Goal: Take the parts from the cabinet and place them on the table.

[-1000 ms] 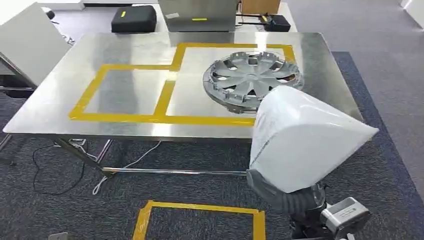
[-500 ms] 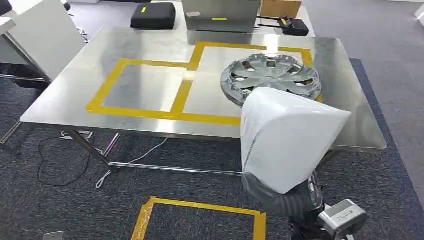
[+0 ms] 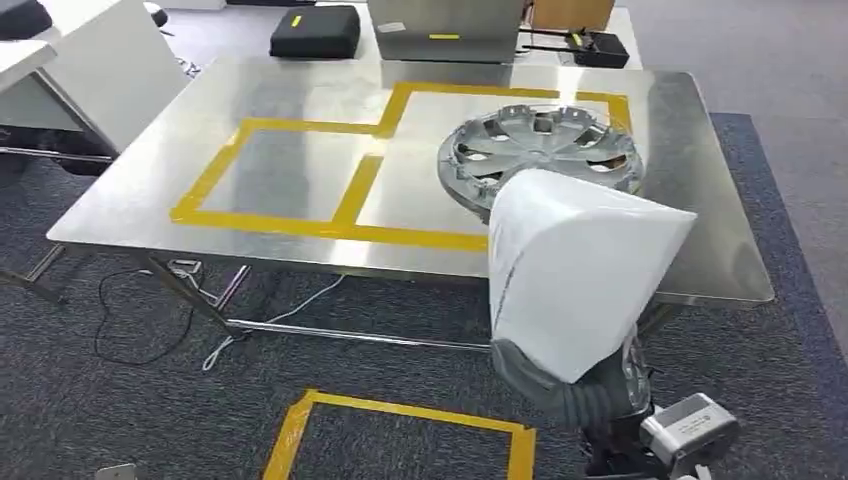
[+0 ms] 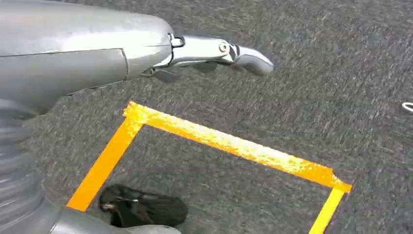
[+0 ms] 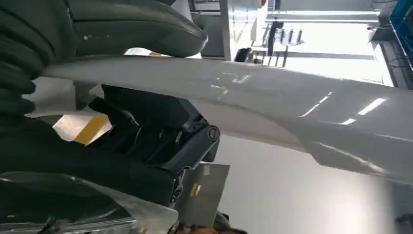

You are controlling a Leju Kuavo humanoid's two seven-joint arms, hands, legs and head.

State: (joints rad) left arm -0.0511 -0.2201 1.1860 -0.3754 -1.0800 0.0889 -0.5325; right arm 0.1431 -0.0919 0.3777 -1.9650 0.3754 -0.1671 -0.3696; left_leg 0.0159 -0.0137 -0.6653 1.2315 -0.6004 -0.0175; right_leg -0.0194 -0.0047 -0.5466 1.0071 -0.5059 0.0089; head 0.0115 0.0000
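R robot hand (image 5: 146,122) grips white part (image 3: 575,270) high to clear bench (image 3: 300,170) edge; L robot hand (image 4: 195,53) spread, idle; hubcap (image 3: 540,155) already placed

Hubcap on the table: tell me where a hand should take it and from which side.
Grip the hubcap at its rim, from the table's right edge. It lies flat, face down, so only the thin rim offers a pinch; the white part held in front blocks its near side.
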